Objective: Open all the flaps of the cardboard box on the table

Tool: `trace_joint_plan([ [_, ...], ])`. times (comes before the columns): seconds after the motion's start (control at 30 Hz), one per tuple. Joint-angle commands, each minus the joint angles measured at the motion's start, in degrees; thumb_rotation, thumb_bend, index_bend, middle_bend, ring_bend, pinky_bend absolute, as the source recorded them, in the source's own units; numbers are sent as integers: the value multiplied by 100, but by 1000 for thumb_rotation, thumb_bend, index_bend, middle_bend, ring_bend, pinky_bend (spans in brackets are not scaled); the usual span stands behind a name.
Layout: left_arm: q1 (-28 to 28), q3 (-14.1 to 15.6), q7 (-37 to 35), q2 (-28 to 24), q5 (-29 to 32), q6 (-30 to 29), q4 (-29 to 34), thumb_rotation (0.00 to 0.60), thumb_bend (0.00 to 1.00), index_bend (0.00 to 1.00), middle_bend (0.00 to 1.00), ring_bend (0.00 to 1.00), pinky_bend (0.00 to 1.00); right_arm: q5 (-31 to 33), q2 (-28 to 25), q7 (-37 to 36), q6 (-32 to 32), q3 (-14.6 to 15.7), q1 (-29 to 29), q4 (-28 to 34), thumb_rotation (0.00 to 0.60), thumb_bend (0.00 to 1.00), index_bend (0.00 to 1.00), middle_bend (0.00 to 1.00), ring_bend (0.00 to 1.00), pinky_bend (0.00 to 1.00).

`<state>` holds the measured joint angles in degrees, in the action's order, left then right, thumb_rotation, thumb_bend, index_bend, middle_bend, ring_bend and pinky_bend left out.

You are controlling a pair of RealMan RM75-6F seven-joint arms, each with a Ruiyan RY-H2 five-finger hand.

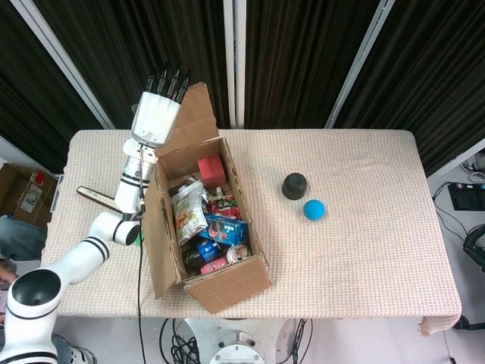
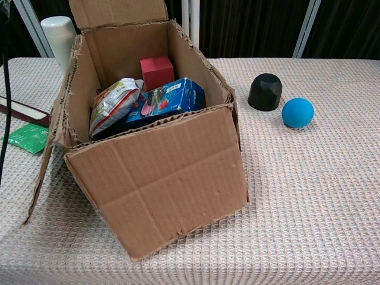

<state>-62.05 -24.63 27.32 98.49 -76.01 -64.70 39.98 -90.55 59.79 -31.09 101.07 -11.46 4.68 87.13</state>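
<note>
The cardboard box (image 1: 206,227) stands left of the table's middle, filled with a red carton (image 1: 211,171), a snack bag (image 1: 188,214) and a blue pack (image 1: 226,227). Its far flap (image 1: 194,112) stands upright, tilted a little backward; in the chest view this far flap (image 2: 116,12) rises above the box (image 2: 160,172). The left side flap (image 1: 156,239) hangs outward down the box's side. My left hand (image 1: 157,112) is raised at the far flap's left edge, fingers straight and pointing up, holding nothing. The right hand is out of sight.
A white bottle (image 2: 59,34) stands behind the box's left corner. A dark flat bar (image 1: 98,199) and a green packet (image 2: 27,138) lie left of the box. A black lump (image 1: 295,185) and a blue ball (image 1: 314,209) sit to the right.
</note>
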Motion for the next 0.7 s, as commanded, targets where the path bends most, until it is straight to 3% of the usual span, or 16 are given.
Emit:
trace_joint_plan([
  [0.03, -71, 127, -272, 141, 14, -18, -160, 600, 31, 16, 44, 71, 192, 19, 18, -26, -22, 1, 4, -33, 600, 778, 0, 0, 0, 0],
  [0.13, 1, 148, -474, 51, 4, -190, 66, 600, 30, 16, 44, 71, 192, 42, 36, -43, -56, -2, 16, -47, 600, 778, 0, 0, 0, 0],
  [0.23, 209, 123, -677, -264, 60, -356, 837, 600, 30, 19, 45, 71, 192, 42, 51, -46, -73, 2, 23, -60, 600, 778, 0, 0, 0, 0],
  [0.3, 462, 145, -744, -631, 130, -399, 1673, 600, 30, 26, 45, 70, 193, 43, 62, -58, -86, 10, 23, -77, 600, 778, 0, 0, 0, 0],
  [0.4, 1103, 301, -604, -1498, 185, -654, 3429, 600, 32, 65, 47, 71, 195, 62, 95, -72, -89, 27, 5, -143, 600, 779, 0, 0, 0, 0],
  [0.53, 2199, 889, -421, -2697, -40, -1291, 5495, 600, 30, 100, 86, 70, 197, 184, 182, 173, -189, 102, -58, -322, 600, 779, 0, 0, 0, 0],
  [0.63, 2994, 1463, -443, -3326, -211, -1742, 6408, 600, 29, 100, 98, 71, 198, 318, 344, 693, -340, 209, -114, -554, 600, 778, 0, 0, 0, 0],
  [0.7, 3446, 1816, -499, -3547, -345, -2040, 6685, 600, 28, 100, 98, 71, 198, 392, 430, 1086, -468, 326, -172, -679, 600, 766, 0, 0, 0, 0],
])
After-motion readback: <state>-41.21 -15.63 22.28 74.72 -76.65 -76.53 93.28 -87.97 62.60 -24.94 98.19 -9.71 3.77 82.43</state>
